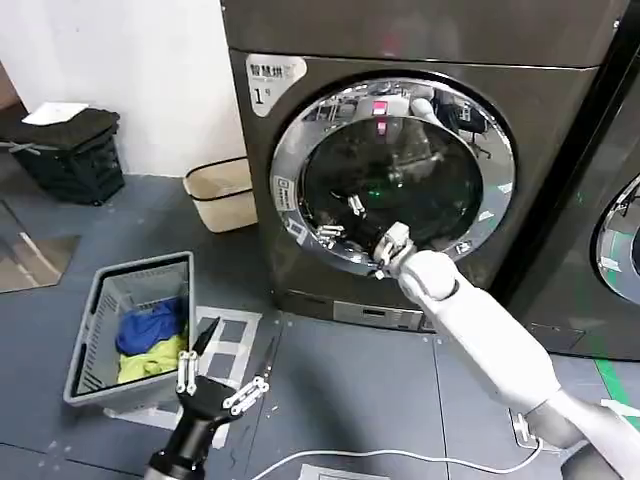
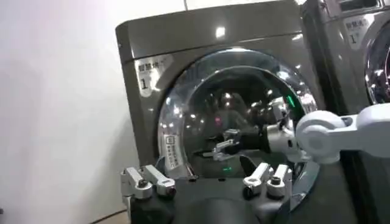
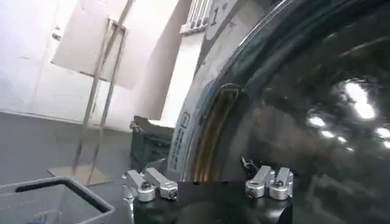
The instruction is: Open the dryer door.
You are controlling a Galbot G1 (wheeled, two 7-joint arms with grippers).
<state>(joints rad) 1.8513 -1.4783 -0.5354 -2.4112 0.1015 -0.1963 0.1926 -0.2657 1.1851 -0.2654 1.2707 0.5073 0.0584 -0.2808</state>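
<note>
Your "1"-stickered dryer (image 1: 300, 200) has its dryer door (image 1: 395, 175) shut flush against the front, so the opening is all yet to do. Your right tool (image 1: 345, 222), fingers spread and grasping nothing, reaches the chrome ring's lower left. Your left tool (image 1: 222, 372) hangs released, well above the floor by the laundry basket (image 1: 95, 330).
</note>
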